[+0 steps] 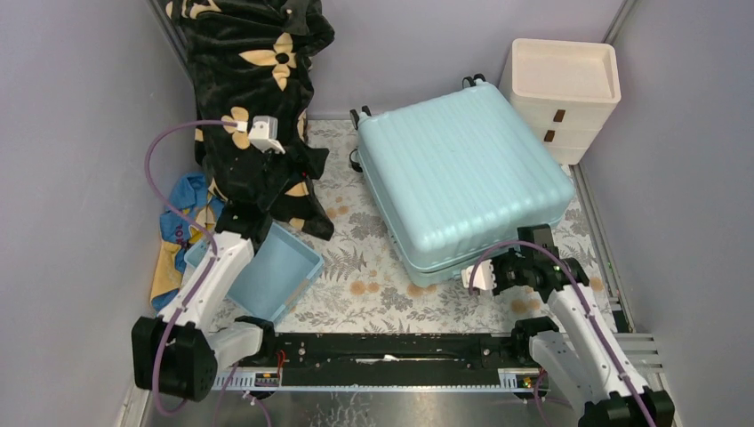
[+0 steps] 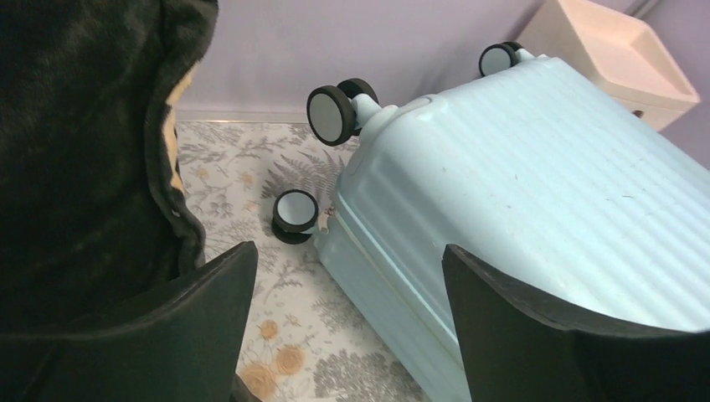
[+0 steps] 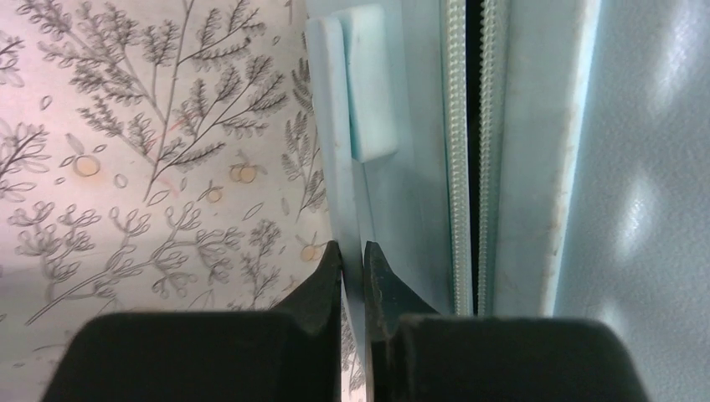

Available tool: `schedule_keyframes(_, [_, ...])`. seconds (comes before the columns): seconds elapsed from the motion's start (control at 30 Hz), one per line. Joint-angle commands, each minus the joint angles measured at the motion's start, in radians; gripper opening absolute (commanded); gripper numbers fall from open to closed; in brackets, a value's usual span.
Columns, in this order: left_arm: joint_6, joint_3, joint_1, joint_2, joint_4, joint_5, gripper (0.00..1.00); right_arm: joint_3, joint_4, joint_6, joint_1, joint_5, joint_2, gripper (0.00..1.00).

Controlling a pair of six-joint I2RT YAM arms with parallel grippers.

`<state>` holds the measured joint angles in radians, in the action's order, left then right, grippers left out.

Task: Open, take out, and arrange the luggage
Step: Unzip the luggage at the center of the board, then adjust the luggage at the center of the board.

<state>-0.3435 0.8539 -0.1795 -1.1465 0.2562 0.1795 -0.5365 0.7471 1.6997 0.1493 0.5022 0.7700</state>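
**A:** Status on the luggage (image 1: 462,178)?

**B:** It lay flat on the floral mat (image 1: 356,276) with the lid down and the wheels (image 2: 335,113) toward the far wall. Not opened.

**A:** Grippers?

**B:** The right gripper (image 3: 352,251) was at the luggage's near edge, jaws closed on the luggage's handle just beside the zipper (image 3: 469,167). The teeth looked parted there, with a dark gap between the rows. The left gripper (image 2: 347,251) was left of the luggage, next to the black flowered blanket (image 1: 258,80), jaws wide apart and nothing in them.

**A:** So how far along?

**B:** Early, by my read. The zip seemed undone at that spot; I couldn't tell for the rest. Lifting the lid, taking things out and arranging were all left to do. Contents weren't visible.

**A:** Where would things go?

**B:** Only a guess: the blue basket (image 1: 271,276) left of the luggage, or the cream drawer unit (image 1: 565,89) just beside its far right corner.
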Motion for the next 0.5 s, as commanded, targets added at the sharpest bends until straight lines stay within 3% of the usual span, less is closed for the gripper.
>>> schedule_keyframes(0.0, [-0.077, -0.070, 0.004, 0.088, 0.062, 0.073, 0.91, 0.001, 0.240, -0.072, -0.008, -0.073, -0.106, 0.01])
schedule_keyframes(0.23, [-0.200, -0.064, 0.003, 0.094, 0.088, 0.175, 0.93, 0.000, 0.310, -0.147, -0.009, -0.143, -0.196, 0.01])
schedule_keyframes(0.47, [-0.363, 0.005, 0.003, -0.046, 0.150, 0.215, 0.93, 0.041, 0.330, -0.182, -0.008, -0.210, -0.260, 0.01])
